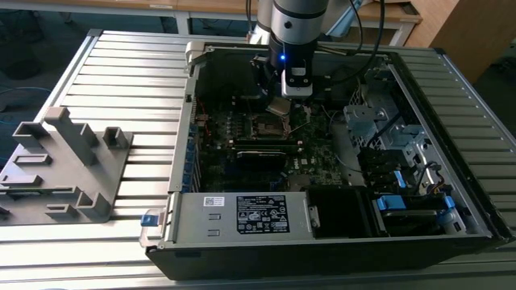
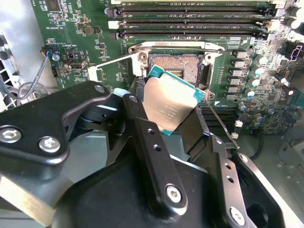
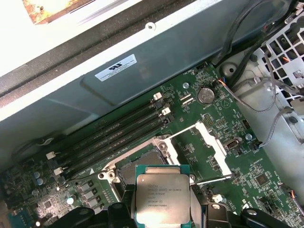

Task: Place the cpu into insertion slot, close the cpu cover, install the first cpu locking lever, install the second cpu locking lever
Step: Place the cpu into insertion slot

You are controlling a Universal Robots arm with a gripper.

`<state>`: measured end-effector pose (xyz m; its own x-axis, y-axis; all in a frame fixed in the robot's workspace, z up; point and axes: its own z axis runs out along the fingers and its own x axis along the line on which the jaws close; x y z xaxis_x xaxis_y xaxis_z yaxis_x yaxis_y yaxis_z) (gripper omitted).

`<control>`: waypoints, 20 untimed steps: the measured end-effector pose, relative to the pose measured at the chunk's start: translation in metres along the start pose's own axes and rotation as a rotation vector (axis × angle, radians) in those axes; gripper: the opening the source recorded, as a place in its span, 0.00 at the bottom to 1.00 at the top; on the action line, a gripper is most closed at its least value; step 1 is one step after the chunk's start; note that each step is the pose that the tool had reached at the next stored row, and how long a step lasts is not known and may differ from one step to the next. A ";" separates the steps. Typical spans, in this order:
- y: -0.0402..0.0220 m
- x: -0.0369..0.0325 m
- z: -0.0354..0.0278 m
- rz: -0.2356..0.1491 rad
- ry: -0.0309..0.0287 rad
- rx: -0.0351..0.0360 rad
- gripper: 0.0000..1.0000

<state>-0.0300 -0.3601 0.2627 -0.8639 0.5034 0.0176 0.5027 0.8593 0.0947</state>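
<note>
– Item one, cpu (image 2: 172, 102): where is it?
– Upper centre of the exterior view, tilted, clamped in the gripper (image 2: 167, 114), over the bare insertion slot (image 2: 176, 70) of the motherboard (image 2: 80, 28). Not seated.

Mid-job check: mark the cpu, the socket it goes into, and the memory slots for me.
cpu (image 2: 170, 107): second wrist view, middle of its metal face.
socket (image 2: 176, 70): second wrist view, its black inner field.
memory slots (image 2: 190, 22): second wrist view, middle of one long black slot.
</note>
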 end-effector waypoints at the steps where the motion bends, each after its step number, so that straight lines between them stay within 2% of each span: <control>1: 0.0000 0.0000 0.0000 0.001 -0.0001 -0.0001 0.54; 6: 0.0000 0.0000 0.0005 0.037 -0.0035 -0.0007 0.54; 20: -0.0004 0.0000 0.0033 0.041 -0.0041 -0.0002 0.54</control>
<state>-0.0301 -0.3601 0.2594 -0.8423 0.5388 0.0174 0.5378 0.8378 0.0941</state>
